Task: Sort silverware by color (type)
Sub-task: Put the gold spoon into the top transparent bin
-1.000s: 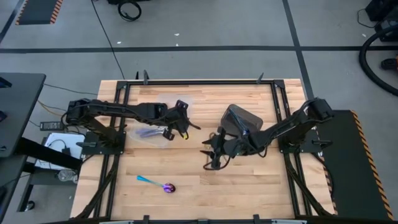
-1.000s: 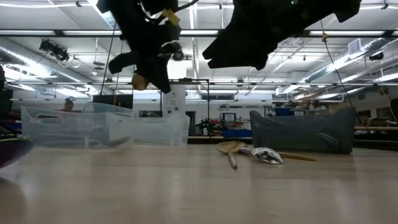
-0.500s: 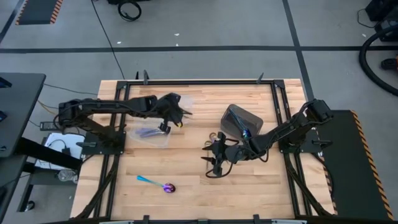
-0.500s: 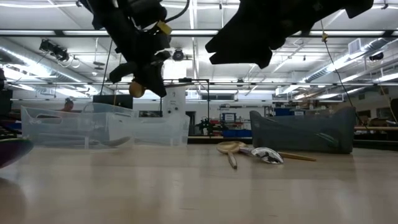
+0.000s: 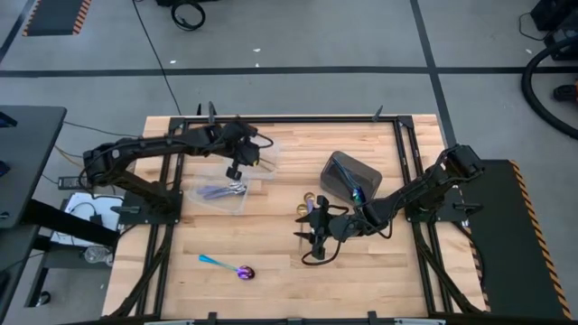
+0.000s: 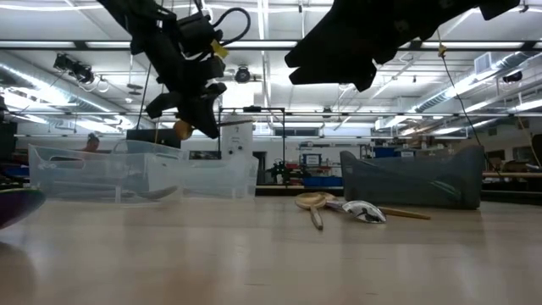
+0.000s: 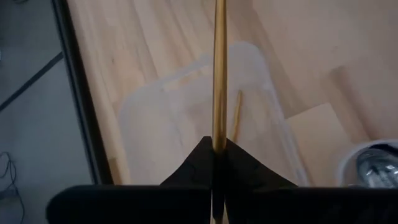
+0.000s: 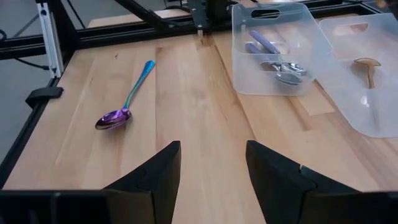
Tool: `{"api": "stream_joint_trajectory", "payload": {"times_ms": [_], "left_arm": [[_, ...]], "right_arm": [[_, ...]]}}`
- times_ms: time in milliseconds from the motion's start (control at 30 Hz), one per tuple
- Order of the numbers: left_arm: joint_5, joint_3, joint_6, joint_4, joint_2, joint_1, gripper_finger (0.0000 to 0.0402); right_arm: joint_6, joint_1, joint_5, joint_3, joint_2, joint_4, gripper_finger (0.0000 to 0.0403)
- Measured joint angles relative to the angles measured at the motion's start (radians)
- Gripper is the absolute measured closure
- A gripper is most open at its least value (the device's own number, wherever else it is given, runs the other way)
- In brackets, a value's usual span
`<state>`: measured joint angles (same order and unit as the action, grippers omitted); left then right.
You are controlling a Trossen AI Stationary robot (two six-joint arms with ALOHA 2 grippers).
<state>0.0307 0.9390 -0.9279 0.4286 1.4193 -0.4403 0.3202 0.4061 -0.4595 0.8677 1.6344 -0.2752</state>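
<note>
The left gripper [image 5: 237,170] hangs above the clear plastic containers [image 5: 237,185] at the table's left-back, its fingers pinched tight on the handle of a gold spoon [image 7: 219,74]. In the left wrist view the slim shaft runs straight out from between the fingertips, over a container that already holds another gold spoon [image 7: 236,116]. The right gripper [image 5: 315,236] hovers near mid-table with its jaws half open and nothing between them.

The rest of the silverware is scattered: an iridescent purple spoon [image 8: 124,97] with a teal handle lies alone on the bare wood toward the front-left, two gold spoons and a shiny silver spoon [image 6: 364,211] rest together just in front of the dark grey bin [image 5: 350,175], and blue-purple and silver pieces sit in the nearer container [image 8: 281,46].

These spoons look light, rigid and polished — likely slippery, and prone to pivot or slide if pinched near one end. Mid-handle seems the safest place to take hold; lying flat on the wood, each offers only a thin edge to the fingertips.

The container walls stand close around the held spoon's drop zone, so a tilted release could catch a rim. The bin crowds the three beside it, while the purple spoon has open wood around it — the easier pick for the waiting right gripper.
</note>
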Motion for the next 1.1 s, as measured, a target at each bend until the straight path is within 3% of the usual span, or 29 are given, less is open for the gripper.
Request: {"api": "stream_joint_trajectory", "payload": {"times_ms": [367,533,1100], "left_arm": [[0.088,0.000,-0.002,-0.029,0.000,-0.072,0.0383],[0.180,0.000,0.000,-0.050,0.012,-0.106,0.0383],[0.085,0.000,-0.113,0.006,0.159,-0.156,0.0380]], "right_arm": [[0.021,0.004,0.000,0.000,0.000,0.000,0.0212],[0.021,0.005,-0.001,0.000,0.000,0.000,0.0212],[0.012,0.005,-0.003,0.000,-0.001,-0.006,0.0212]]}}
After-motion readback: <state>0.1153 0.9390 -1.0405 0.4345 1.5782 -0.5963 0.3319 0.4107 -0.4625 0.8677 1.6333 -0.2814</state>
